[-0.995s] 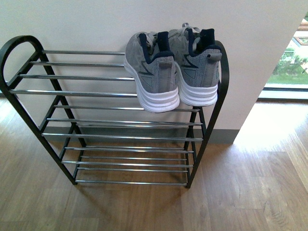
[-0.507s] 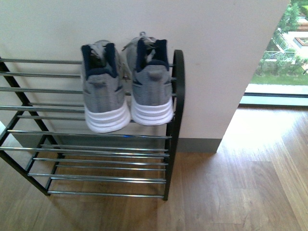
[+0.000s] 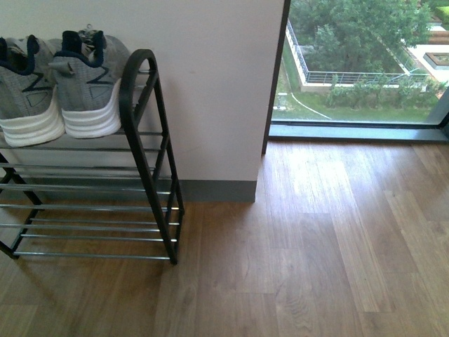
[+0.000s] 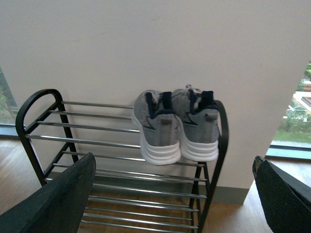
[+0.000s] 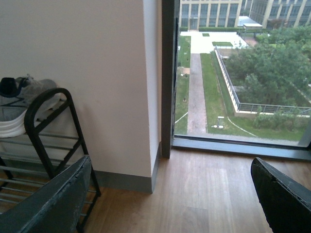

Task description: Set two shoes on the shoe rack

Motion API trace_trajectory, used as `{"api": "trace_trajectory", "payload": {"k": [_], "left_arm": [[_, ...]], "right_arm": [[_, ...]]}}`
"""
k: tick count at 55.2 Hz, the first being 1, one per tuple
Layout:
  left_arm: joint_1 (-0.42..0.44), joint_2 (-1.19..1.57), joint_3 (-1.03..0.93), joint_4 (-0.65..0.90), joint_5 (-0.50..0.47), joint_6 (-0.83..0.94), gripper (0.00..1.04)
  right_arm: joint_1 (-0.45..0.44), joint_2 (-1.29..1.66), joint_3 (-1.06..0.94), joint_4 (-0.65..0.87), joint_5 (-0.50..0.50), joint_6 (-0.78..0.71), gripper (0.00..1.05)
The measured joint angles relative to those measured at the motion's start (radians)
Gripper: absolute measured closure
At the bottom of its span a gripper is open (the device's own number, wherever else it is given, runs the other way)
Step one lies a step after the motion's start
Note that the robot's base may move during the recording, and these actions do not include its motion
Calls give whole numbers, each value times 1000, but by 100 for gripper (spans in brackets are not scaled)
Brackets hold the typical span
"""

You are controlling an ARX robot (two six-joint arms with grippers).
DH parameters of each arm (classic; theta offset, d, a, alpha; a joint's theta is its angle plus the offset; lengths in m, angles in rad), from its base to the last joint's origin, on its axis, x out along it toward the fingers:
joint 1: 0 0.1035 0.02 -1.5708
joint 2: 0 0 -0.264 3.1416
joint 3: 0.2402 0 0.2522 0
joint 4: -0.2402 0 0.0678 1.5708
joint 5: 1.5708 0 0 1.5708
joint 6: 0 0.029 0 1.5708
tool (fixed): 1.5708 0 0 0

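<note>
Grey shoes (image 3: pixel 84 84) were seen side by side on the top tier of the rack (image 3: pixel 144 140), at the upper left of the front view, heels turned toward the camera and white soles resting on the chrome bars. The left gripper (image 4: pixel 172 160) and the right gripper (image 5: pixel 170 162) were both spread wide, with nothing held between them.

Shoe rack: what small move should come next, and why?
Probably just hold both arms back and finish. The two shoes sit side by side on the top tier of the shoe rack, heels outward, and the left gripper and right gripper are both open and empty, clear of the rack.
</note>
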Motion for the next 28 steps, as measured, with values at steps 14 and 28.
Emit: {"api": "trace_trajectory", "payload": {"k": [14,28], "left_arm": [[1,0,0,0,0,0,9],[1,0,0,0,0,0,9]], "right_arm": [[0,0,0,0,2,0,9],[1,0,0,0,3,0,9]]}}
